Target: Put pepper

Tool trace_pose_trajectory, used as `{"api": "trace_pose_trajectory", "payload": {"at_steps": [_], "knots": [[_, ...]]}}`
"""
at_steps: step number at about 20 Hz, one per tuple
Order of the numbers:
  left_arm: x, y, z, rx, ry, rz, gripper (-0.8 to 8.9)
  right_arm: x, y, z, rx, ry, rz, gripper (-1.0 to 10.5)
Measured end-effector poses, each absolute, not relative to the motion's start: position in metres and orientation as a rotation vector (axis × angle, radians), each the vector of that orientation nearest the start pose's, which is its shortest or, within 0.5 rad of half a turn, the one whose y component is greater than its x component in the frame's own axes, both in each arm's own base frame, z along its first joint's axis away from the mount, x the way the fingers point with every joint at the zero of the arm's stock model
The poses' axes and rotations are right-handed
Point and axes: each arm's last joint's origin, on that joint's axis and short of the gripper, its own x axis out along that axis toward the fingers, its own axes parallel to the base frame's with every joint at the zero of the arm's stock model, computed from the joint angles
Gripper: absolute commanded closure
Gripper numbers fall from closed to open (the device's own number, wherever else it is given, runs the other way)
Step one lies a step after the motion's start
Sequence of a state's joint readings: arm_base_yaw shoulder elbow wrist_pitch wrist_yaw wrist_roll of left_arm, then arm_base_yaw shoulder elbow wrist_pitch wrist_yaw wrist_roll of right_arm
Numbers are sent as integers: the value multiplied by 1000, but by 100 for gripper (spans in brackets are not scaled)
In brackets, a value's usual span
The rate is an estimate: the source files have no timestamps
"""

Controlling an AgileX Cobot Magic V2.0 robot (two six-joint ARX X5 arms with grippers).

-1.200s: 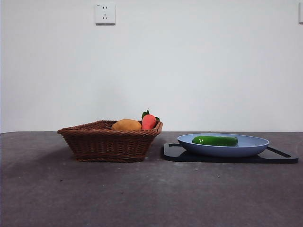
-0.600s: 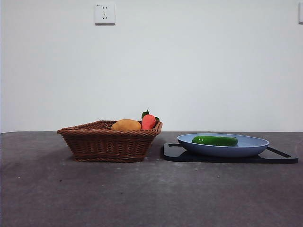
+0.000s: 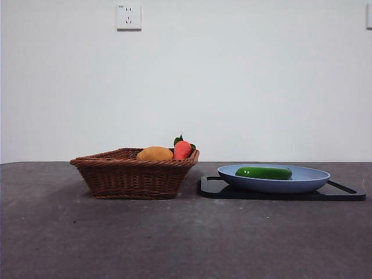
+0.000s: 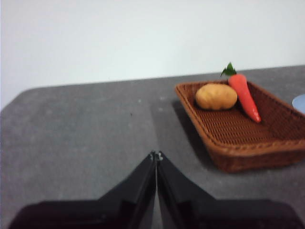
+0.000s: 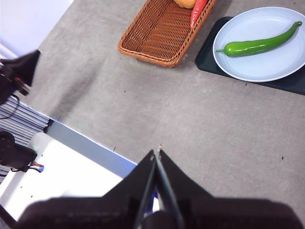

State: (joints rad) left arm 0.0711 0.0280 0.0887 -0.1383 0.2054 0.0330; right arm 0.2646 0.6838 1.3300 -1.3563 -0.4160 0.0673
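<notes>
The pepper (image 3: pixel 264 172), long, glossy and dark green, lies on the blue plate (image 3: pixel 308 181), which stands on a black tray (image 3: pixel 349 193) at the right. It also shows in the right wrist view (image 5: pixel 259 45), curved, lying across the plate (image 5: pixel 248 67). My left gripper (image 4: pixel 156 155) is shut and empty, low over the table, well apart from the basket (image 4: pixel 248 143). My right gripper (image 5: pixel 157 151) is shut and empty, high above the table's front edge, far from the pepper. Neither gripper shows in the front view.
A brown wicker basket (image 3: pixel 133 177) stands left of the tray and holds a yellow-orange fruit (image 3: pixel 155 154) and a red item with green leaves (image 3: pixel 182 149). The table's front edge and a white surface (image 5: pixel 71 176) lie below the right gripper.
</notes>
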Motion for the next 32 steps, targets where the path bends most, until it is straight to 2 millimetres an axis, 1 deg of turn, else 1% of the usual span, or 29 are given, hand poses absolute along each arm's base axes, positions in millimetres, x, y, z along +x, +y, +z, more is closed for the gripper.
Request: {"api": "trace_pose_trajectory", "payload": {"at_steps": [5, 7, 23, 25, 26, 28, 29, 31, 32], "knots": [[97, 1, 154, -14, 140, -134, 805, 42, 23, 404, 117, 743, 627, 936], [96, 1, 152, -30, 165, -134, 805, 42, 23, 404, 117, 744, 627, 936], [96, 1, 153, -33, 153, -134, 805, 42, 23, 404, 116, 743, 627, 936], [96, 1, 153, -33, 153, -134, 805, 42, 23, 404, 83, 730, 611, 936], [96, 1, 153, -33, 153, -134, 805, 43, 22, 406, 61, 699, 585, 936], [96, 1, 153, -34, 153, -136, 805, 44, 18, 410, 29, 537, 495, 936], [96, 1, 153, -33, 153, -137, 805, 44, 17, 408, 30, 440, 466, 936], [96, 1, 153, -33, 153, -137, 805, 43, 14, 395, 30, 281, 409, 936], [96, 1, 153, -34, 153, -137, 805, 45, 13, 385, 27, 219, 393, 936]]}}
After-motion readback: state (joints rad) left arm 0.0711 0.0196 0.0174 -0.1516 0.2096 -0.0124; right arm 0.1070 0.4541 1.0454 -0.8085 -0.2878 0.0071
